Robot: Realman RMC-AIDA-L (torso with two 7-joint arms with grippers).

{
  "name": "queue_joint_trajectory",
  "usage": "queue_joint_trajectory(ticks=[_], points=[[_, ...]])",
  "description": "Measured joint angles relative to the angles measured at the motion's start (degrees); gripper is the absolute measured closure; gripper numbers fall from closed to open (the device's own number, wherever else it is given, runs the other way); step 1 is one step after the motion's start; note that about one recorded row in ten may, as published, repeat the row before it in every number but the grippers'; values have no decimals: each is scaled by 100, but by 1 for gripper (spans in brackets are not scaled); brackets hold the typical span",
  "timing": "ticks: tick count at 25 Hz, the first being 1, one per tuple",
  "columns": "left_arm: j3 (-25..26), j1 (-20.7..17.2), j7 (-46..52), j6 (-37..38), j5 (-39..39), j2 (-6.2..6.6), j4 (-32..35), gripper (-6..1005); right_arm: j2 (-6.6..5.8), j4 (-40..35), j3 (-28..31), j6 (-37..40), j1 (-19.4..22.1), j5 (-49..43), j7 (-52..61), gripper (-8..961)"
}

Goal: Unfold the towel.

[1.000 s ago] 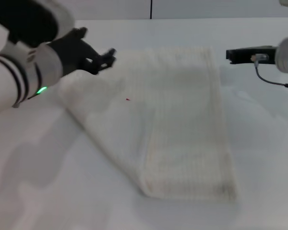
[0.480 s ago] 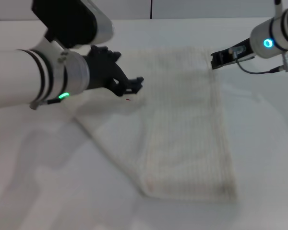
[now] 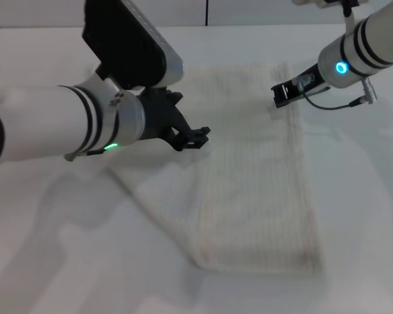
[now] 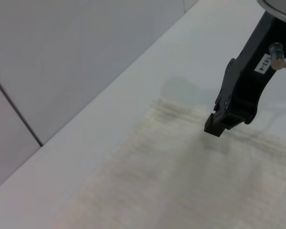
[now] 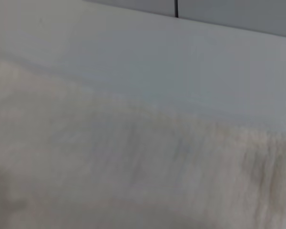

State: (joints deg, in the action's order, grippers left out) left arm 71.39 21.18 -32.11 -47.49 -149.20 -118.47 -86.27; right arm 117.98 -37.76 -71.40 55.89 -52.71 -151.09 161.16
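Towel (image 3: 255, 176): cream cloth, spread out with its near left corner folded over, lying flat on the white table (image 3: 46, 261).
Left gripper (image 3: 195, 136): over the towel's left part near the fold; fingers look close together, nothing seen held, though I cannot tell whether they are fully closed.
Right gripper (image 3: 283, 95): at the towel's far right corner, tip just above or on the cloth; fingers are shut.
Surroundings: grey wall panels (image 4: 62, 57) behind the table.
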Motion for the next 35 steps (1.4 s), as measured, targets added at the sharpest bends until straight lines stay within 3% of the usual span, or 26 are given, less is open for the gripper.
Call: queue_joint_trajectory(ticks=[14,23,35], points=[[-372,309,30,522,33,-20,606,321,5,506,-12,-246,-140,-72,-86,951],[-445,768,54,750,363,-41,1461,331,15,515,-5,-219,-150,-83,-107,950],[-553,1093,63,847,485,-37,2071,344,15,516,-5,-194,-167,-83,-146,949]])
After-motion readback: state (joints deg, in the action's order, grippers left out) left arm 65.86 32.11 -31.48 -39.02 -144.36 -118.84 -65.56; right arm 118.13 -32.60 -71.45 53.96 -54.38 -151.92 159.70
